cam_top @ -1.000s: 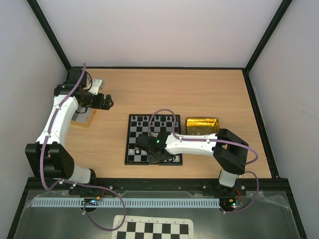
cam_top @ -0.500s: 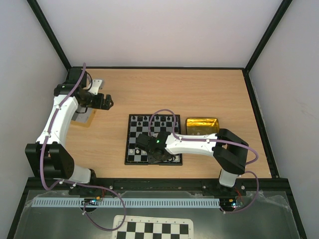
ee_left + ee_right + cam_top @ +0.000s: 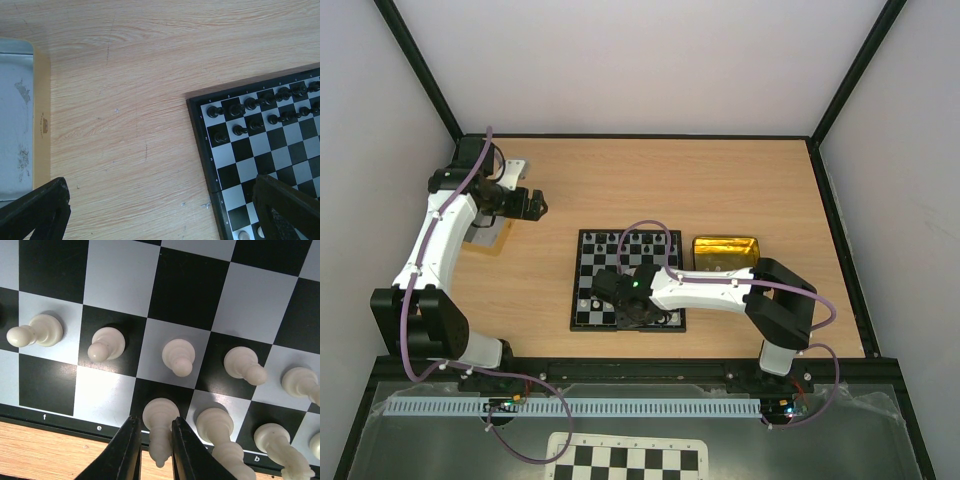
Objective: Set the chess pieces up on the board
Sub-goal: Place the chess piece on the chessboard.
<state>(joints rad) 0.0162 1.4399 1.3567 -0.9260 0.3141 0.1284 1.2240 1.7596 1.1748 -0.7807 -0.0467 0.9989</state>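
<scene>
The black-framed board (image 3: pixel 578 300) lies mid-table. My right gripper (image 3: pixel 638 318) is low over its near edge. In the right wrist view my right gripper (image 3: pixel 154 419) is opening around a cream chess piece (image 3: pixel 160 415) that stands on a dark square of the nearest row, next to the frame (image 3: pixel 50 412). Several cream pieces stand beside it, and cream pawns (image 3: pixel 177 357) stand in the row beyond. My left gripper (image 3: pixel 538 207) hangs open and empty over bare wood left of the board (image 3: pixel 200 130); in its wrist view the left gripper (image 3: pixel 161 182) holds nothing.
Black chessmen (image 3: pixel 250 105) fill the board's far rows. A gold tin tray (image 3: pixel 726 252) sits right of the board. A grey metal lid (image 3: pixel 15 125) lies at the far left. A loose checker sheet (image 3: pixel 630 460) lies below the table's front rail.
</scene>
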